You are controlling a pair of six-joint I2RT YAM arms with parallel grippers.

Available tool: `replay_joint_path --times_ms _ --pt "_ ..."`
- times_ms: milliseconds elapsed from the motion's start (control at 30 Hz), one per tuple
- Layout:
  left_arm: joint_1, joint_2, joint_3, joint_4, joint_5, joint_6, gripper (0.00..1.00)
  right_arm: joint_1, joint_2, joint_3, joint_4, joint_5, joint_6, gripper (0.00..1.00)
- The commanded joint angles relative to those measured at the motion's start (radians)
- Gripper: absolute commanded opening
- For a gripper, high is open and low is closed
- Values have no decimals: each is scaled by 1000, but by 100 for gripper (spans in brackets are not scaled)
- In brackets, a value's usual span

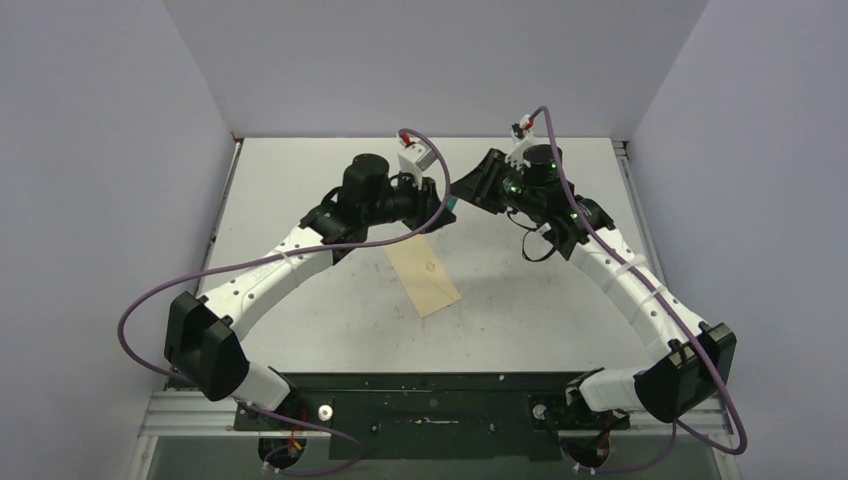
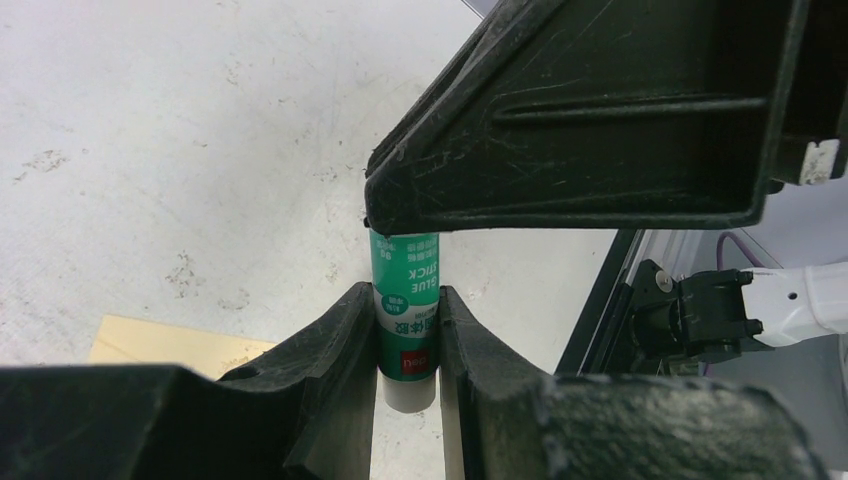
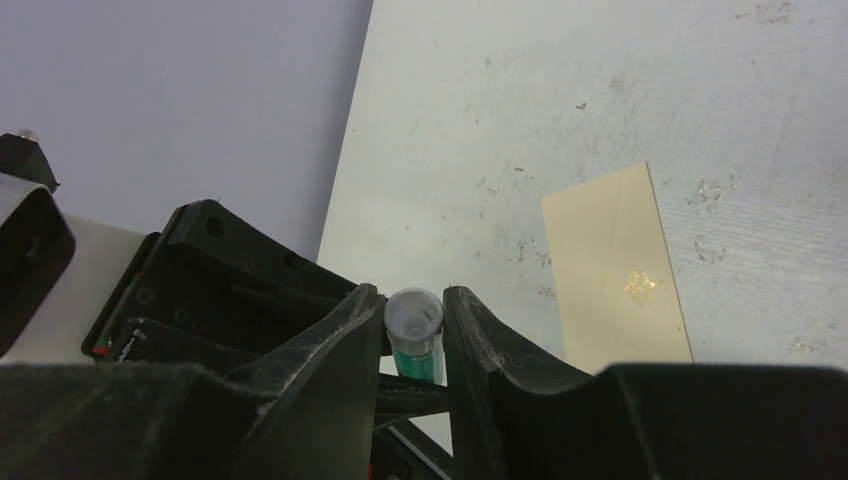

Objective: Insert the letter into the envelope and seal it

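Observation:
A green glue stick is held in the air between both grippers above the middle far part of the table. My left gripper is shut on its green body. My right gripper is shut on its white end. In the top view the two grippers meet tip to tip, left and right. The pale tan envelope lies flat on the table just in front of them, with a small gold mark on its face. It also shows in the left wrist view. The letter is not in view.
The grey table has a back wall and side walls around it. A black rail runs along the near edge between the arm bases. Purple cables loop beside each arm.

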Motion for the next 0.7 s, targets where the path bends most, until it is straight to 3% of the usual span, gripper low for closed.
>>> replay_joint_path --times_ms 0,67,200,300,367,467,667 --pt "-1 -41 18 26 30 -19 0 5 1 -7 66 -58 2 19" --pt "-1 -41 19 19 39 -27 0 0 -5 -13 67 -67 -10 7" --pt "2 -45 19 13 77 -44 0 -30 -17 -36 96 -150 -72 5" --pt "19 -54 20 19 184 -51 0 -107 -41 -97 206 -333 -170 5" --pt "39 -63 13 44 312 -68 0 -173 -49 -151 338 -532 -206 5" --pt "67 -86 -27 153 487 -109 0 -226 -74 -232 533 -724 -215 5" --pt "84 -113 -111 465 640 -271 0 -208 -116 -224 552 -862 -374 5"
